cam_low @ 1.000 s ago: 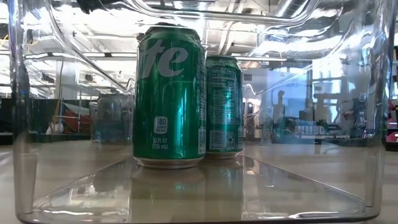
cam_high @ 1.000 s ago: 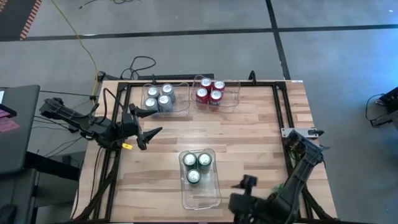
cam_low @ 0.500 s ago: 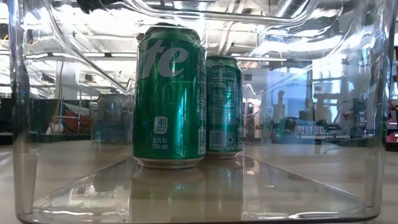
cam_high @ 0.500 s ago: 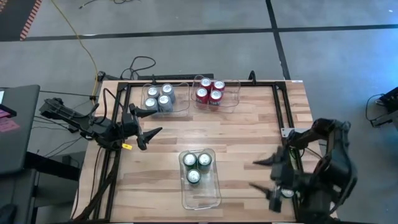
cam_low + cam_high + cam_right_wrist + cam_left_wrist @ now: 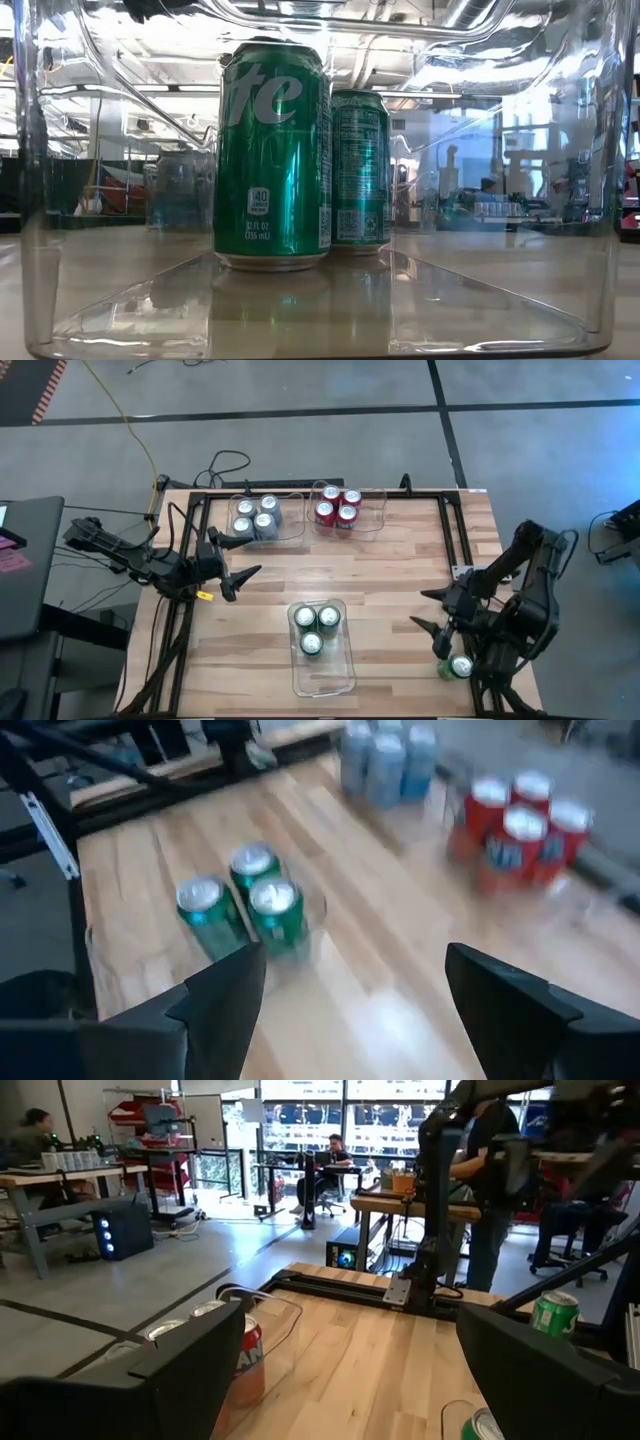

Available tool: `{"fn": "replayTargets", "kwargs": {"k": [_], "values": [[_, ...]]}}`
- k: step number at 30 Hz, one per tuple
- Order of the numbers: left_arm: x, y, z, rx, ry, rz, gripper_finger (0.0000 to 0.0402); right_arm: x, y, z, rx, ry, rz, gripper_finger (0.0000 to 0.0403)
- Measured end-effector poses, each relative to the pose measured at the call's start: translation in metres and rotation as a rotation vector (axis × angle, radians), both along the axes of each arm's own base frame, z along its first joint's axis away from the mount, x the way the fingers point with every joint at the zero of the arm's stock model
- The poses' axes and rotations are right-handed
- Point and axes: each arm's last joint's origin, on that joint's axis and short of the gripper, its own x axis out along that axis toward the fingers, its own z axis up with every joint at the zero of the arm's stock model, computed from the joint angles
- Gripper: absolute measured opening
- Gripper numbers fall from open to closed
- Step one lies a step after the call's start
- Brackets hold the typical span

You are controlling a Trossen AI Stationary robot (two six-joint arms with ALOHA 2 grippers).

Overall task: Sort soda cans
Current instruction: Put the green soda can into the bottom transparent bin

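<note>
Three green soda cans (image 5: 317,630) stand upright in a clear bin (image 5: 323,677) at the table's middle near side; the low view shows two of them (image 5: 272,160) through the bin's clear wall. Several silver cans (image 5: 255,516) and several red cans (image 5: 338,508) stand in two clear bins at the far edge. One more green can (image 5: 460,666) stands alone at the near right, under my right arm. My right gripper (image 5: 425,610) hangs open above the table's right side, away from it. At the left edge my left gripper (image 5: 245,556) waits open, pointing level.
A black metal frame (image 5: 452,530) runs along the table's far, left and right sides. Bare wood lies between the three bins. In the left wrist view, people sit and stand at desks beyond the table (image 5: 330,1155).
My right gripper has swung from the near edge beside the green cans' bin toward the table's right and far side, rising and rolling its wrist. The single green can at the near right, hidden under the arm before, now shows.
</note>
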Motion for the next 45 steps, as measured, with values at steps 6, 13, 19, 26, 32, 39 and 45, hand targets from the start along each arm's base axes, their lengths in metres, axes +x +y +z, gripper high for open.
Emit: {"fn": "replayTargets", "kwargs": {"k": [6, 13, 19, 26, 32, 39, 45], "values": [[0.000, 0.000, 0.000, 0.000, 0.000, 0.000, 0.0361, -0.023, -0.012, -0.037, 0.274, 0.330, -0.074, 0.0324], [0.000, 0.000, 0.000, -0.009, -0.005, 0.001, 0.0361, -0.035, 0.004, -0.078, 0.460, 0.623, -0.180, 0.0324], [0.000, 0.000, 0.000, -0.014, -0.005, 0.001, 0.0361, -0.046, 0.026, -0.084, 0.580, 0.630, -0.160, 0.0324], [0.000, 0.000, 0.000, -0.019, -0.006, 0.000, 0.0361, -0.070, 0.034, -0.084, 0.645, 0.626, -0.240, 0.0324], [0.000, 0.000, -0.001, -0.018, -0.002, 0.001, 0.0361, -0.078, 0.037, -0.084, 0.686, 0.612, -0.295, 0.0324], [0.000, 0.000, -0.001, -0.016, -0.001, 0.001, 0.0361, -0.067, 0.044, -0.095, 0.688, 0.597, -0.337, 0.0324], [0.000, 0.000, -0.001, -0.015, 0.000, 0.001, 0.0361, -0.060, 0.055, -0.109, 0.669, 0.673, -0.387, 0.0324]]}}
